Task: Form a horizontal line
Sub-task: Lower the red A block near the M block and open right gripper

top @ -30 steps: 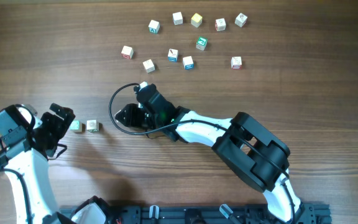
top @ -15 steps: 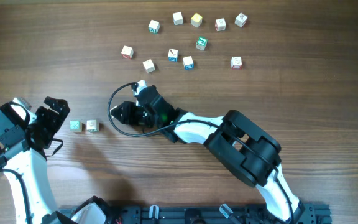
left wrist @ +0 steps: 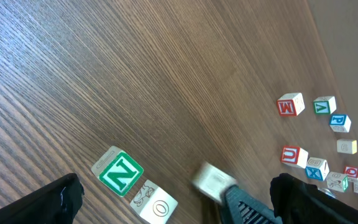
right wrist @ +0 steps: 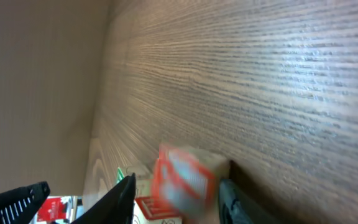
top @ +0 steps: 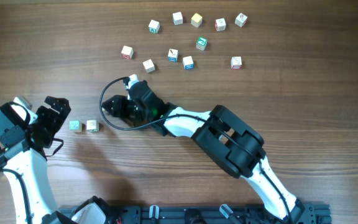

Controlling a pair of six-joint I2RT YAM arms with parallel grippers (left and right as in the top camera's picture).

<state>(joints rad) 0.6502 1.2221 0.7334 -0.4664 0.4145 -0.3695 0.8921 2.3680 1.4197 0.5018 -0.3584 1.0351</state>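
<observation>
Right arm: over the last second its fingers [top: 109, 107] have travelled left across the surface [top: 291, 93], away from below the loose cubes [top: 188, 62] and toward the left arm's side. They are clenched on a red-faced cube [right wrist: 184, 180]. The right wrist view shows it pinned between them, blurred, low over the wood.

Left arm: a second ago its fingers [top: 59, 116] were against the green N cube [left wrist: 118, 172]. Now they stand just left of it, apart from it, spread wide and empty. They have not moved in the last half second.

Horizontal line [top: 91, 126]: two cubes so far, the N cube and a pale cube [left wrist: 156, 202] close on its right. It lies left of centre, low on the surface. From above I can see a narrow gap between the two; the left wrist view makes them look closer.

Reading: the left arm's placing looks finished and the right arm is bringing the third cube. I judge the task about half done at best.

Room: bare wood lies between the pale cube and the incoming red cube, so the line's free end is its right end. The left end is boxed in by the left fingers. No surface edge shows in the overhead view. The right arm's black cable loop [top: 122, 127] hangs near the likely landing spot. The risk I see is a brush against the pale cube on the way down.
</observation>
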